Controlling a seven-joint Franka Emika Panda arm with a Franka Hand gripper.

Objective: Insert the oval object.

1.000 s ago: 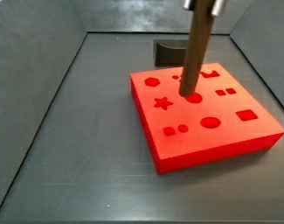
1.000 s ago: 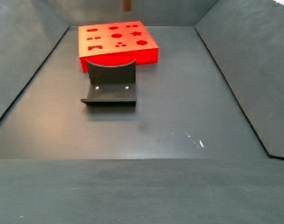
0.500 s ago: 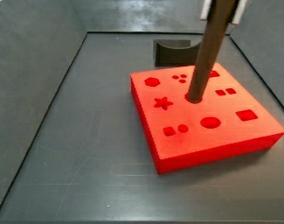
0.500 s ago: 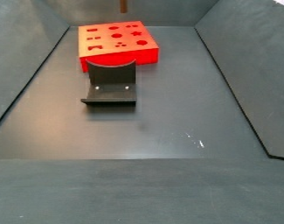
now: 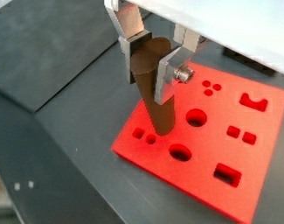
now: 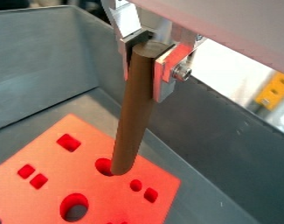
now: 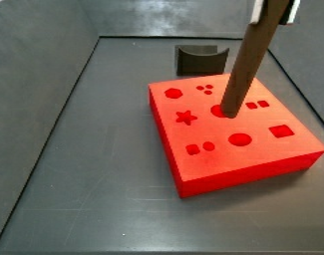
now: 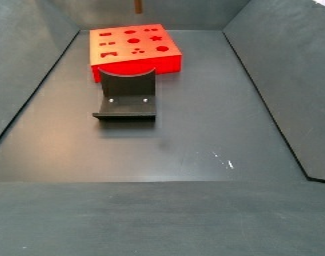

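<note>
My gripper [image 5: 152, 63] is shut on the upper end of the oval object [image 5: 155, 98], a long plain brown rod. The rod hangs tilted over the red block [image 7: 244, 149], which has shaped holes in its top. In a side view the rod [image 7: 251, 62] reaches down from the gripper [image 7: 273, 8] at the frame's upper edge. Its lower end hangs in the air above the block's top. A wrist view shows the rod [image 6: 130, 114] ending above the block, in front of a hole's rim. The tip is not inside.
The dark fixture [image 8: 126, 96] stands on the floor right against one side of the red block [image 8: 135, 50]; it also shows behind the block as the fixture [image 7: 197, 57]. Grey walls [image 8: 278, 90] enclose the dark floor [image 8: 165, 180] on all sides.
The gripper and the rod have shifted a little to the right above the block's top. The rod's lower end still shows in front of the middle round hole in a side view.
</note>
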